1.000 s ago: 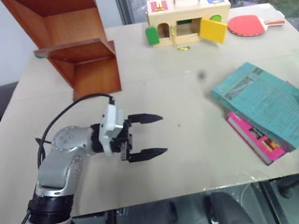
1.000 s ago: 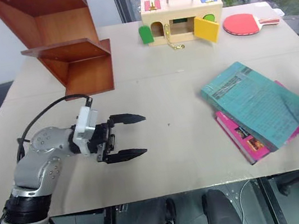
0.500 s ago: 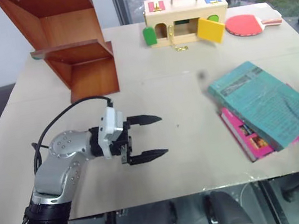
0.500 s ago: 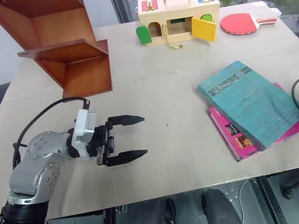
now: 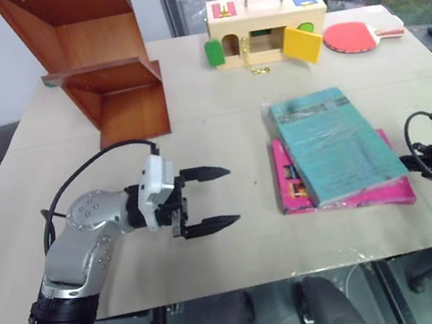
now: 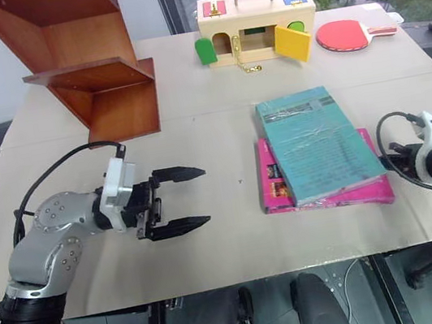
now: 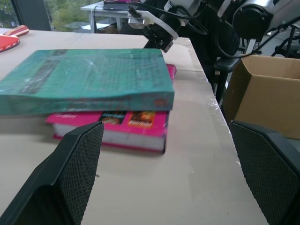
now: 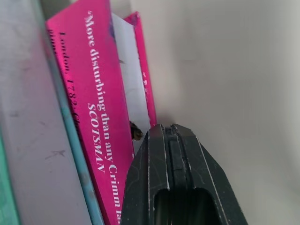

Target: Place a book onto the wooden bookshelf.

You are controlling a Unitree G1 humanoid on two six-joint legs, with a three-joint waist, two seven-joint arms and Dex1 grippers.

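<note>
The thick teal book (image 5: 331,146) lay atop a magenta book (image 5: 345,195) at your three o'clock: stiff, heavy, glossy-slick. You could clamp its overhanging spine edge. Left gripper (image 5: 220,197) spread; right gripper (image 8: 172,140) pressed together.

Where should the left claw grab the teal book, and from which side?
By the book's near-left spine corner, coming in level from the robot's left. It lies flat on the pink book, slightly overhanging it, so its thick edge is exposed; the open left claw already faces it.
</note>
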